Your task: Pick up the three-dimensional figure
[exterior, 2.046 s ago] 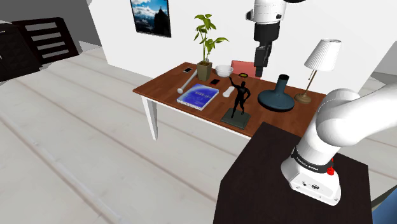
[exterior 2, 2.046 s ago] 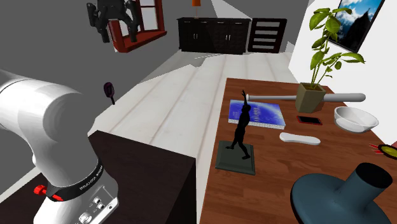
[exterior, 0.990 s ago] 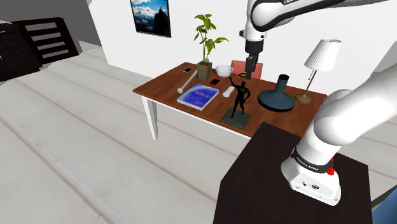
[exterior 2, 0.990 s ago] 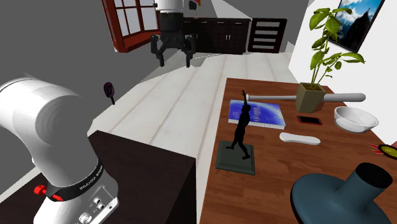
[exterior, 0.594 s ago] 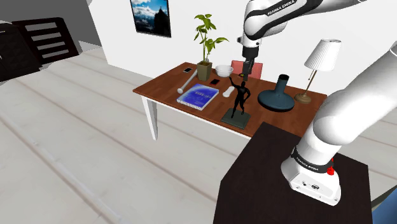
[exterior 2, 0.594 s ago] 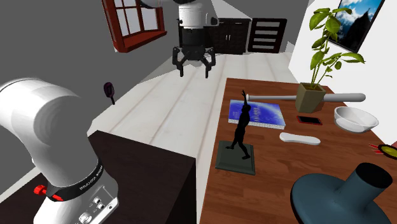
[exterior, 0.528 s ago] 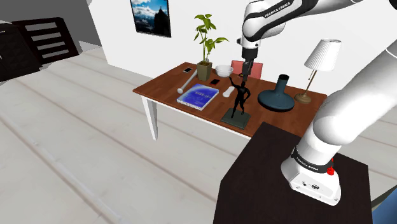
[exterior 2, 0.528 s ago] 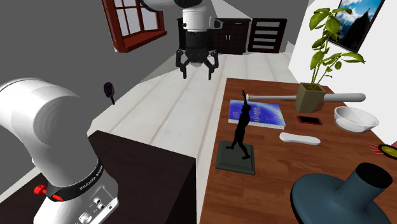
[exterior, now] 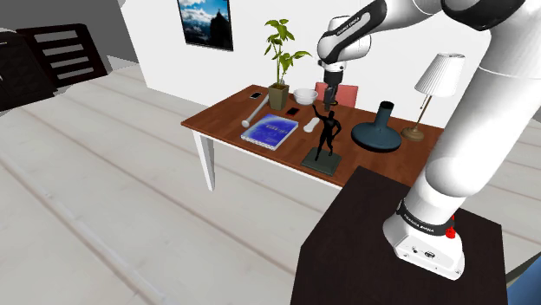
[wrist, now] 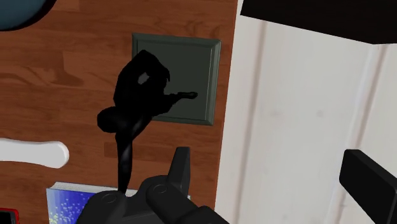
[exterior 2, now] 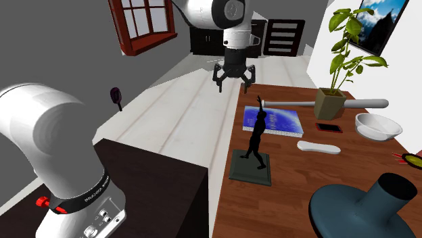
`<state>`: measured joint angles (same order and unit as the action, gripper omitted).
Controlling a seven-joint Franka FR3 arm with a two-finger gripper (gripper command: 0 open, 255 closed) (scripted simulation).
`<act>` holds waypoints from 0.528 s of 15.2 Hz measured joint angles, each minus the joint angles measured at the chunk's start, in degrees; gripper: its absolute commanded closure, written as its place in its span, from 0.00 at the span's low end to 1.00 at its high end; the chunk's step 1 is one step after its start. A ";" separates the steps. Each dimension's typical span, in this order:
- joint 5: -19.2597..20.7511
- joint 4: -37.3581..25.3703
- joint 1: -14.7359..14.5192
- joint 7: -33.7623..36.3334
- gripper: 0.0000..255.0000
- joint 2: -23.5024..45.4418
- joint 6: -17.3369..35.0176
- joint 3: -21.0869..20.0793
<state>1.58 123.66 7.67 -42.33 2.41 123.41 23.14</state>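
The figure (exterior: 327, 134) is a black human statuette with one arm raised, standing on a dark square base (exterior: 323, 160) near the front edge of the brown table (exterior: 224, 118). In the second exterior view the figure (exterior 2: 255, 135) stands upright. My gripper (exterior 2: 234, 79) hangs open above the table's edge, just short of the raised hand. In the shoulder view the gripper (exterior: 329, 97) sits right above the figure's head. From the wrist view I look down on the figure (wrist: 137, 95) and its base (wrist: 191, 70); the fingers (wrist: 181, 168) stand wide apart, the figure off to one side of them.
On the table lie a blue book (exterior: 270, 132), a white bowl (exterior: 304, 94), a potted plant (exterior: 282, 61), a dark blue vase (exterior: 377, 133) and a lamp (exterior: 433, 87). A white oblong object (exterior 2: 318, 147) lies near the figure. The dark stand (exterior: 390, 251) is beside the table.
The arm swung the gripper from high up near the stand down and across to just above the figure's raised hand. The fingers stayed open; the figure has not moved.
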 measured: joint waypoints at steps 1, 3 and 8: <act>-1.37 -1.62 0.51 -1.66 0.00 2.59 0.85 0.30; -3.83 -5.24 1.75 -4.79 0.00 6.97 1.30 0.67; -10.09 -16.11 5.78 -11.21 0.00 19.15 1.69 -0.29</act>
<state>-8.51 107.55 13.46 -53.55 21.57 125.10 22.86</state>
